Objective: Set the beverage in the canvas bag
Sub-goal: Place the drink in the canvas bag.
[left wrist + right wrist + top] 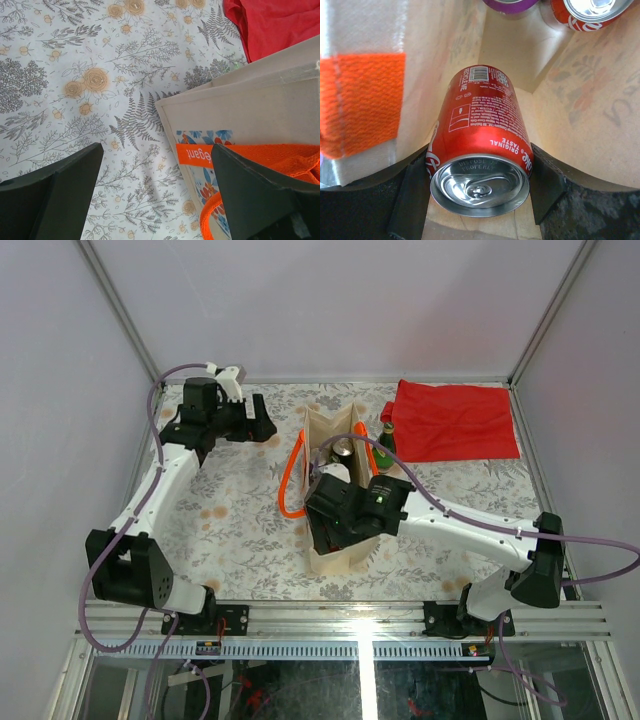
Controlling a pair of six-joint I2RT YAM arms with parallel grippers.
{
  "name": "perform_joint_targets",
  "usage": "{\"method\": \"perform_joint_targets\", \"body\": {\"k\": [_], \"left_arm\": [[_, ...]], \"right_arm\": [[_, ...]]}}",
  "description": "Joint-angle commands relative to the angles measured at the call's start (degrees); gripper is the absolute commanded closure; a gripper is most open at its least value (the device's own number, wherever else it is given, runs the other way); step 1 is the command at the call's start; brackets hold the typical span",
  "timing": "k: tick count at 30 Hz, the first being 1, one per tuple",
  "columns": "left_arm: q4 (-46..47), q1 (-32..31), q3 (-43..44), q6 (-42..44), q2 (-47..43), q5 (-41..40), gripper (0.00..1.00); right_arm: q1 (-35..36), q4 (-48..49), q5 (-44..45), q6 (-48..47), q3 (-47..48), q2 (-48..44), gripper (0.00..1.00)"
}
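As the right hand (480,187), clamped on the Coca-Cola can (480,120), hangs inside the canvas bag (250,107), lowering and release should follow; the left hand (157,150) gapes empty beside it.

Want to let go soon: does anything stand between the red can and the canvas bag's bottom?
Nothing visible. The right gripper holds the red can already inside the canvas bag; the other cans sit at the far end, clear of it.

Left gripper (155,155) agape, right gripper (480,172) clamped
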Motion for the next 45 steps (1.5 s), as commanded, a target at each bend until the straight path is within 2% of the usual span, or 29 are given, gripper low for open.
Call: {"method": "perform_joint_targets", "body": {"k": [1,10,16,23,27,34,45], "left_arm": [[3.6,0.45,2.18,-0.29,-0.03,0.83,0.11],[3.88,0.46,2.49,-0.29,0.75,1.5,0.11],[4.29,0.44,3.95,-0.03,2.25,1.53,0.11],[4.52,0.46,6.02,0.06,3.7,0.21,0.11],[4.43,0.41,8.37,0.06,5.59,-0.58,0.11],[3.55,0.54,11.81,1.5,8.83,-0.12,0.11],[3.46,0.76,12.54,2.11,10.37,1.64,0.11]], "right_arm": [[1.05,-4.55,1.72,2.52,-2.04,-0.79,1.0],[-0.21,-5.11,2.27,7.53,-7.53,-3.73,1.0],[-5.34,-4.24,2.76,7.9,-10.07,-6.86,1.0],[-10.3,-5.82,1.16,-0.46,-1.24,-0.88,1.0],[-12.82,-5.42,-2.05,-5.07,0.53,3.44,1.0],[-15.58,-2.6,-5.55,-8.19,-0.82,7.4,1.0],[-16.22,-0.66,-5.36,-9.12,-3.23,11.29,1.0]]}}
